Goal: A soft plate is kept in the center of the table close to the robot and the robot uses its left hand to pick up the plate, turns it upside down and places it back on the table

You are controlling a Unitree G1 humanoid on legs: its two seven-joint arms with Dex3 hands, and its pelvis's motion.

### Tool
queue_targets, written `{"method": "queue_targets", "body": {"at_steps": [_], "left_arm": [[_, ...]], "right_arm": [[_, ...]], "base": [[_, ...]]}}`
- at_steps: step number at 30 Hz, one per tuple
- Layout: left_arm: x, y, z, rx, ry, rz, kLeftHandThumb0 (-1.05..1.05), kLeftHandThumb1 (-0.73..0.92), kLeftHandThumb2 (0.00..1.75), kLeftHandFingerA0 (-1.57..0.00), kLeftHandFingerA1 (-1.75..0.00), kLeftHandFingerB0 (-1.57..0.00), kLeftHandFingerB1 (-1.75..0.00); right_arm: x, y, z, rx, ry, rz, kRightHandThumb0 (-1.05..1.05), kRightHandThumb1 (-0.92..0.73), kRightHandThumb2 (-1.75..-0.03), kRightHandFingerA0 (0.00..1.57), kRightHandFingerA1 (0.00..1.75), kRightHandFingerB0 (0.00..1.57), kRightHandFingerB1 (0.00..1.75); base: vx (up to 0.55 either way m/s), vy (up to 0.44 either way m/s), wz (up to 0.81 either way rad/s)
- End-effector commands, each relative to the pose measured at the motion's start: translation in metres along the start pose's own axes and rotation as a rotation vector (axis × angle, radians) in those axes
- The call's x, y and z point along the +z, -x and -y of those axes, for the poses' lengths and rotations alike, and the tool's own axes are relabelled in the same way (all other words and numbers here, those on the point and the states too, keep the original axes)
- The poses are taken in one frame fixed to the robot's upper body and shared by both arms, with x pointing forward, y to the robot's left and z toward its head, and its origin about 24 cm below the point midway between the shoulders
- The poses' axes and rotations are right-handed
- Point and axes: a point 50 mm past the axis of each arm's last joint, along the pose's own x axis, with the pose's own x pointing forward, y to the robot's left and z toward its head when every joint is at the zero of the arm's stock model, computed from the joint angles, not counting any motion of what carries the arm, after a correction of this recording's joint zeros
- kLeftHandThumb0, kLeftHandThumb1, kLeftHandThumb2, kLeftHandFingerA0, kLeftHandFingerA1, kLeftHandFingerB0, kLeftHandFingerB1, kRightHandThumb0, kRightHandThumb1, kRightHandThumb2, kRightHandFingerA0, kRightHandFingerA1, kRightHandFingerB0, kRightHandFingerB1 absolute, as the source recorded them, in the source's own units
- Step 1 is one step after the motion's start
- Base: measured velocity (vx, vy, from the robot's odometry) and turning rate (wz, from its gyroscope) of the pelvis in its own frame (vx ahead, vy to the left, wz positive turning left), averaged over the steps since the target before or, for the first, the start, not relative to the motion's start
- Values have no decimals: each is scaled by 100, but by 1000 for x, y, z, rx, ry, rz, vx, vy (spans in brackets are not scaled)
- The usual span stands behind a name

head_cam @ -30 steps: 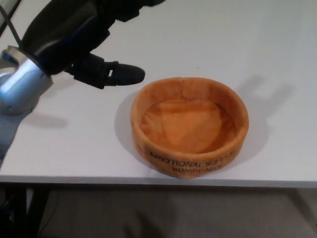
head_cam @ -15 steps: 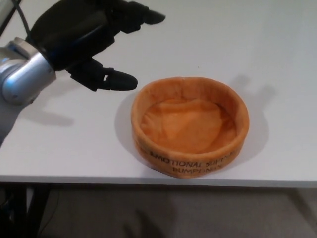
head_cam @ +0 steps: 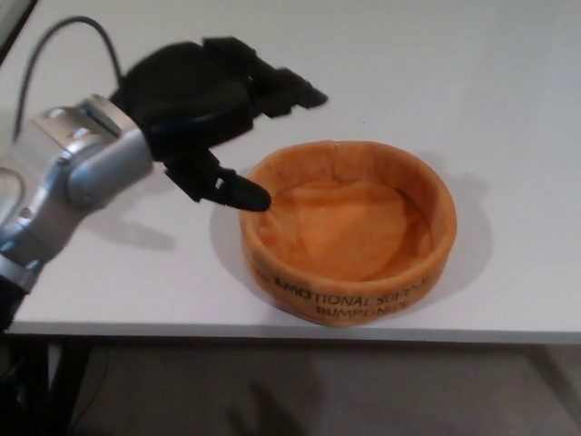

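Closing in since the earlier frame, our black three-fingered left hand (head_cam: 211, 109) dropped and slid toward the soft orange fabric plate with its raised rim (head_cam: 348, 228). We had the fingers spread and empty, the thumb tip at the plate's near-left rim, two fingers above its far edge. That plate sat upright on the white table (head_cam: 508, 100), near the front edge. We judged nothing done yet: grasp, flip and set-down all remained.

Black left hand (head_cam: 204, 113), silver forearm (head_cam: 77, 177), black cable (head_cam: 64, 41).
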Motion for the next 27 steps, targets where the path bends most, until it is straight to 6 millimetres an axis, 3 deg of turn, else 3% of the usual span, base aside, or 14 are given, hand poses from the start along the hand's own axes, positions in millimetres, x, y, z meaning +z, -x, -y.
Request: {"method": "queue_targets", "body": {"at_steps": [1,2,3,6,7,9,10,11,12,13,23,24,26,27], "left_arm": [[6,-5,14,-51,-30,11,-99,58,104,-23,-45,-16,-37],[7,-5,16,-55,-27,17,-99,58,104,-23,-45,-16,-37],[11,-6,23,-77,-26,32,-104,76,66,-28,-34,-25,-28],[19,-8,33,-132,-33,63,-104,76,65,-27,-35,-22,-27],[22,-8,36,-149,-38,69,-101,60,105,-19,-43,-10,-35],[26,-8,42,-172,-48,81,-100,60,99,-23,-43,-21,-39],[27,-8,43,-175,-55,85,-104,77,66,-28,-34,-25,-28],[27,-8,44,-179,-62,89,-104,77,66,-28,-34,-25,-28],[29,-9,48,-185,-59,95,-101,61,102,-23,-44,-20,-38],[30,-9,50,-187,-58,98,-102,78,65,-29,-35,-26,-28],[31,-4,66,-210,-54,111,-99,76,64,-31,-38,-29,-29],[30,-4,67,-222,-58,107,-98,60,101,-23,-46,-21,-40],[29,-3,70,-240,-57,101,-98,61,100,-24,-46,-22,-40],[29,-2,70,-243,-57,100,-99,78,65,-29,-36,-26,-29]], "right_arm": [[2,0,5,-3,13,-7,-80,-92,-68,34,41,29,33],[2,-1,5,-2,13,-6,-80,-92,-68,34,41,29,33],[2,-1,4,-3,20,-7,-86,-80,-83,32,46,27,38],[3,-1,6,-4,22,-5,-86,-80,-83,33,46,27,38],[3,-1,6,-3,26,-4,-85,-80,-86,32,47,26,39],[4,-2,6,-4,40,-5,-86,-79,-85,33,47,26,39],[4,-3,6,-4,43,-4,-86,-80,-86,32,46,26,39],[4,-3,6,-3,46,-3,-86,-80,-86,32,46,26,39],[3,-3,7,-8,43,-1,-85,-80,-86,33,46,27,39],[4,-3,7,-12,40,-1,-83,-79,-85,33,46,28,39],[5,-5,8,-14,33,-2,-82,-79,-84,34,47,28,40],[6,-5,8,-13,35,0,-81,-80,-85,33,47,27,39],[6,-5,8,-15,36,2,-73,-92,-71,38,43,32,34],[6,-5,8,-14,36,1,-73,-92,-71,38,42,32,34]], "base": [[0,0,0],[0,0,0],[0,0,0],[0,0,0],[0,0,0],[0,0,0],[0,0,0],[0,0,0],[0,0,0],[0,0,0],[0,0,0],[0,0,0],[0,0,0],[0,0,0]]}}
